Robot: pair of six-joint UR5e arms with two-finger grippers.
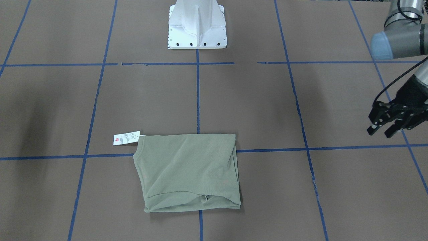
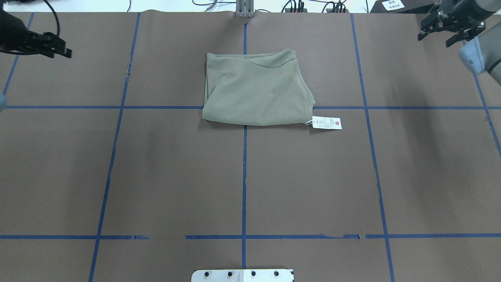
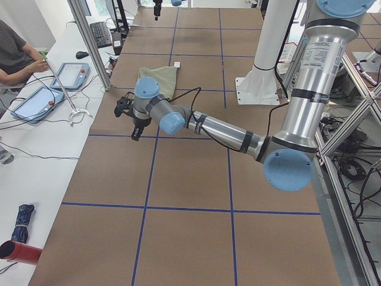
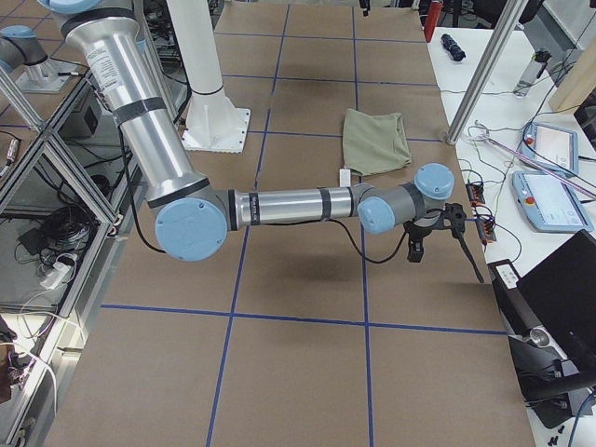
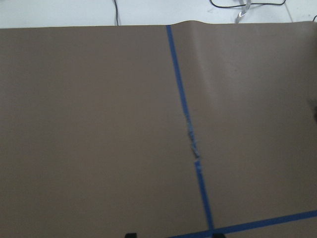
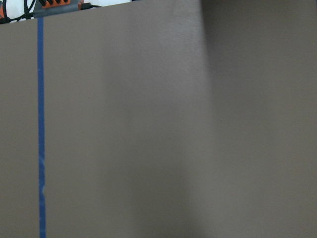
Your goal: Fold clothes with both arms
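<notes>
In the front-facing view, the shirt (image 1: 189, 170) is lying on the table (image 1: 50, 110) folded into a compact rectangle. It is sitting across a crossing of blue tape (image 1: 198, 93), with its price tag (image 1: 126, 138) poking out flat at one corner. The left end effector (image 1: 381, 131) is hanging at the view's edge, fingers spread and gripping nothing. It is probably moving away so the fold is not disturbed.

In the overhead view, the right end effector (image 2: 434, 39) is hovering by the far right corner, jaws apart and empty. The left one is mirroring it at the far left, and both are sitting well apart from the shirt.

In the side views, each arm is reaching low over the table, away from the cloth.

The wrist views are showing only bare table and tape. That fits empty grips and, in my judgement, a finished fold.
</notes>
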